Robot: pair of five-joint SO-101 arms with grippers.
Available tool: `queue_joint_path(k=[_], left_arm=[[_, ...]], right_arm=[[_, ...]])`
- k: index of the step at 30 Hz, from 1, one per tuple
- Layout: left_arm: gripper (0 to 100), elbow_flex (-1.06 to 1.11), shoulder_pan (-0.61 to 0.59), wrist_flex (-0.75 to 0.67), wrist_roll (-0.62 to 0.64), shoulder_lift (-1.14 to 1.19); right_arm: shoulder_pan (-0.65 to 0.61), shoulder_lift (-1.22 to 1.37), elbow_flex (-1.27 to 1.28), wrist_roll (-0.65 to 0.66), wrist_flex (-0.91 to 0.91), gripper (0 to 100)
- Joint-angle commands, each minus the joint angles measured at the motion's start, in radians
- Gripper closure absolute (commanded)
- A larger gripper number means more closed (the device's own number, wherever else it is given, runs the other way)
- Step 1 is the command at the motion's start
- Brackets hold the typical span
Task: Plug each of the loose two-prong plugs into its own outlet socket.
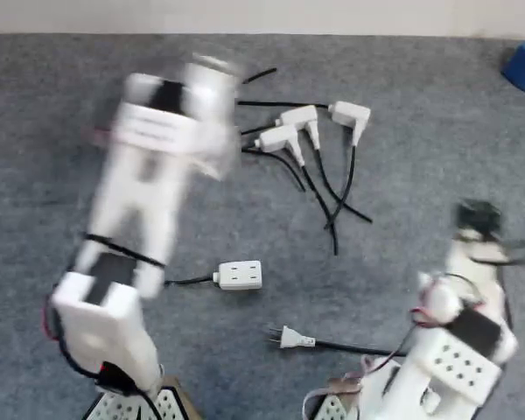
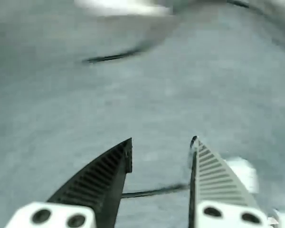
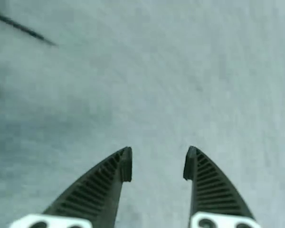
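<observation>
While hovering beyond the outlet block (image 1: 239, 276) and to its left, holds the left claw (image 2: 161, 142) spread and empty above the bench (image 1: 420, 157). Seems poised that way to pick up a cord end, not to carry one. Has the outlet block itself lying face up, sockets free, black lead (image 1: 188, 281) trailing left under the arm (image 1: 140, 201). Leaves the loose plug (image 1: 289, 337) just nearer than the outlet block and slightly right, prongs pointing left, not yet pushed in. Shows three white cord ends (image 1: 299, 116) clustered well beyond the outlet block and right of it, leads crossing. Holds the right claw (image 3: 157, 154) parted too, gripping nothing, far right of the outlet block, likely waiting for that plug.
</observation>
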Motion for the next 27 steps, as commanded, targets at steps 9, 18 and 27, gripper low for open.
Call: queue_joint_path(k=[9, 18, 27], left_arm=[[79, -0.048, -0.757, 0.006, -0.45, -0.041], [79, 0.03, -1.044, -0.229, -0.726, 0.071], [79, 0.007, -1.043, -0.235, -0.813, 0.231]], right_arm=[[-0.863, 0.567, -0.578, -0.107, 0.398, 81.5], [-1.227, 0.32, -0.409, 0.028, 0.53, 81.5], [-1.325, -0.082, -0.139, 0.063, 0.507, 81.6]])
